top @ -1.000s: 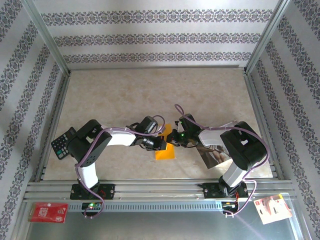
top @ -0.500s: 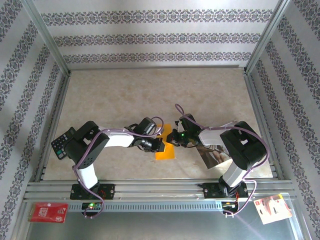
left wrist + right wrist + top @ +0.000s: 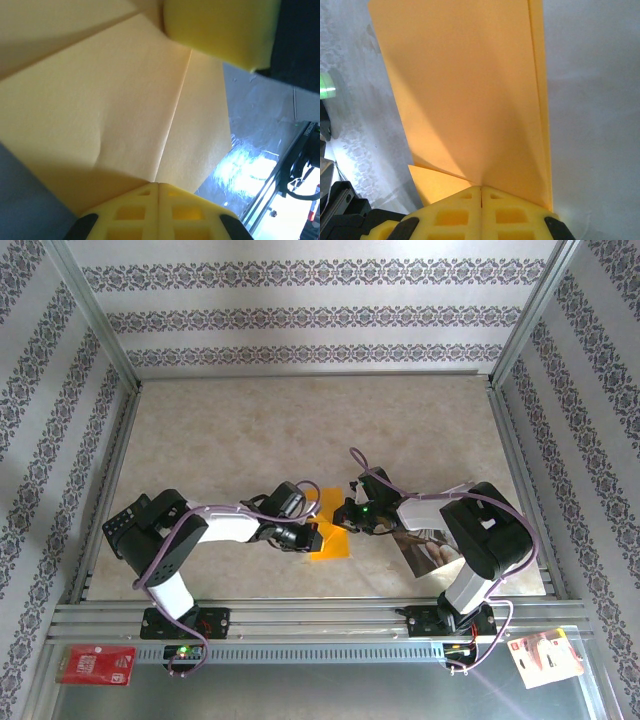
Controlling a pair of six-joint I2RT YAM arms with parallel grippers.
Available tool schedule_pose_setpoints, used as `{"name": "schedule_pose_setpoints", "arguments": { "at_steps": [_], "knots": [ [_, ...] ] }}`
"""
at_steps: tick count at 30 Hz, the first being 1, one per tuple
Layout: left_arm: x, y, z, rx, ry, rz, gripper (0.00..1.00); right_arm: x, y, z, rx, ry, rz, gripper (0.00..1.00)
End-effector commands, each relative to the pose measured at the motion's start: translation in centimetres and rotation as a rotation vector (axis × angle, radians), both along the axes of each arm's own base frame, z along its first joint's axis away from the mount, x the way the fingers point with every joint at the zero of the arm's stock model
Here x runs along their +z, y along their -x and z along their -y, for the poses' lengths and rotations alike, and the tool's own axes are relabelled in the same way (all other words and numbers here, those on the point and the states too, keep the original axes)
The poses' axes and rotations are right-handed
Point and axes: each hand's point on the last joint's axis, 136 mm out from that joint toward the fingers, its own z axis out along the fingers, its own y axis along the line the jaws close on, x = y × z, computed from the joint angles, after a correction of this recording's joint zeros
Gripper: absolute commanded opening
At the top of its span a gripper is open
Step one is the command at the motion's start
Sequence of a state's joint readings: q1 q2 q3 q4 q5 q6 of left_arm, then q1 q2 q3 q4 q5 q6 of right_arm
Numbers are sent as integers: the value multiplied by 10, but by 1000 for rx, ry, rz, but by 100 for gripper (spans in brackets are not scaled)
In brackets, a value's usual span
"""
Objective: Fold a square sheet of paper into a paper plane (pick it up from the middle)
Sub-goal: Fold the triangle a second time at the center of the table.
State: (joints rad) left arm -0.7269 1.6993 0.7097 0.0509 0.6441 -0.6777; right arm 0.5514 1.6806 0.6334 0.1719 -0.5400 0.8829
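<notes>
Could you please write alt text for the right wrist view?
The shut yellow right gripper pinches one end of the folded orange paper, which stretches away from the camera over the pale table.

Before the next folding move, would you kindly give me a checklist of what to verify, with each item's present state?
1. Left gripper shut: ok.
2. Right gripper shut: ok.
3. Both grippers meeting the orange paper: ok.
4. Paper pinched rather than just pressed: cannot tell.
5. Crease showing in the paper, left wrist view: ok.
6. Glossy photo sheet apart from the paper: ok.
</notes>
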Motion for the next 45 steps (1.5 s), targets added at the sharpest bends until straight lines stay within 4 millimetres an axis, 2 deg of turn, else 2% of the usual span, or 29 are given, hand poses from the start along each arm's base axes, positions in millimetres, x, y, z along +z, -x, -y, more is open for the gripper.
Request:
{"name": "schedule_pose_setpoints", "arguments": {
  "at_steps": [1, 3, 6, 8, 11, 15, 18, 22, 27, 31, 37, 41, 45],
  "knots": [
    [-14, 29, -17, -23, -61, -79, 0, -52, 30, 40, -29, 212, -145, 0],
    [-3, 27, -13, -26, -18, -63, 0, -51, 30, 38, -19, 211, -141, 0],
    [24, 16, -3, -12, 83, -20, 4, -48, 28, 36, 6, 208, -131, 0],
    [40, 1, 0, 35, 145, 16, 5, -45, 27, 32, 32, 199, -126, 0],
    [47, -24, -3, 116, 149, 31, 4, -37, 23, 25, 64, 184, -110, 0],
    [39, -47, -3, 144, 72, 47, 2, -26, 17, 19, 93, 161, -79, 0],
    [26, -57, -7, 162, 21, 42, 0, -16, 11, 15, 103, 147, -59, 0],
    [11, -62, -13, 156, -39, 40, 0, -5, 6, 13, 107, 123, -41, 1],
    [-9, -58, -17, 151, -69, 15, 0, 20, 3, 12, 103, 85, 3, 5],
    [-19, -56, -22, 147, -100, 12, 0, 32, 17, 19, 87, 103, 2, 10],
    [-23, -53, -26, 149, -115, 11, 0, 27, 55, 47, 19, 264, -28, 25],
    [-26, -51, -27, 147, -120, 6, 0, 23, 68, 48, -10, 296, -30, 33],
    [-27, -51, -28, 145, -122, 5, 0, 16, 74, 46, -6, 329, -32, 36]
  ]
}}
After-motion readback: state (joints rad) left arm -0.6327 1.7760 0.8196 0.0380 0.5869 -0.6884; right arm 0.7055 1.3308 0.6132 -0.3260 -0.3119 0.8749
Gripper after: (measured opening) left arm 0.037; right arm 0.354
